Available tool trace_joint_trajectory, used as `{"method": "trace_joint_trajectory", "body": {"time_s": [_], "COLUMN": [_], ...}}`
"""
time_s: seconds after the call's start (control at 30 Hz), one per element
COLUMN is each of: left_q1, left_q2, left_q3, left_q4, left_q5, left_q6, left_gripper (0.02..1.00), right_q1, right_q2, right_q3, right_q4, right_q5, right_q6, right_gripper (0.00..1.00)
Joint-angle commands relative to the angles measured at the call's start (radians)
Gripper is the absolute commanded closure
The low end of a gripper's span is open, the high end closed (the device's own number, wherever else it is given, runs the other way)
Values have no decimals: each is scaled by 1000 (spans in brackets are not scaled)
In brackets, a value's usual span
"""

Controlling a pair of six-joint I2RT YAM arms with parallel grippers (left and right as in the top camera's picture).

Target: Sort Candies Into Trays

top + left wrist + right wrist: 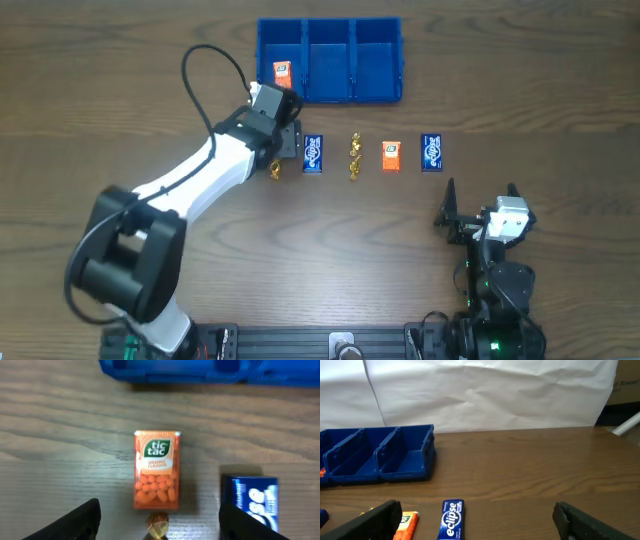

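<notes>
1. lowering onto the orange box (156,470) looks like the step in hand. the left claw (159,512) hangs above it with its fingers spread wide, holding nothing.
2. to do it well, come straight down with one finger on each long side of the box, centred, so the pinch lands across its narrow width.
3. mind the neighbours: a gold candy (157,525) sits just beside the box's near end. a blue box (250,502) lies close on the right, where one finger has to slip in between.
4. the orange box lies flat on the table (60,435), on the near side of the blue tray (345,99), between the claw's fingers and below them.
5. a second orange box (282,71) lies in the tray's left compartment, so that is probably the drop spot.
6. the right claw (478,205) rests near right, fingers apart, empty.
</notes>
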Motion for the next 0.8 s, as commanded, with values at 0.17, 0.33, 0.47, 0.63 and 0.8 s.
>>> {"method": "trace_joint_trajectory", "body": {"time_s": [0.17, 0.33, 0.47, 0.63, 0.8], "left_q1": [19, 24, 35, 35, 37], "left_q2": [121, 179, 183, 183, 178], "left_q3": [45, 100, 106, 106, 124], "left_q4": [39, 5, -3, -15, -29], "left_q5": [26, 31, 45, 41, 41], "left_q6": [18, 28, 38, 43, 42], "left_gripper": [257, 272, 446, 608, 715], "right_q1": [-6, -6, -6, -6, -6], "right_q2": [-7, -7, -7, -7, -7], "right_q3": [-3, -3, -3, -3, -3], "right_q4": [-2, -2, -2, -2, -2], "right_q5": [-1, -1, -1, -1, -1], "right_q6": [3, 3, 3, 2, 2], "right_gripper": [1, 1, 1, 1, 1]}}
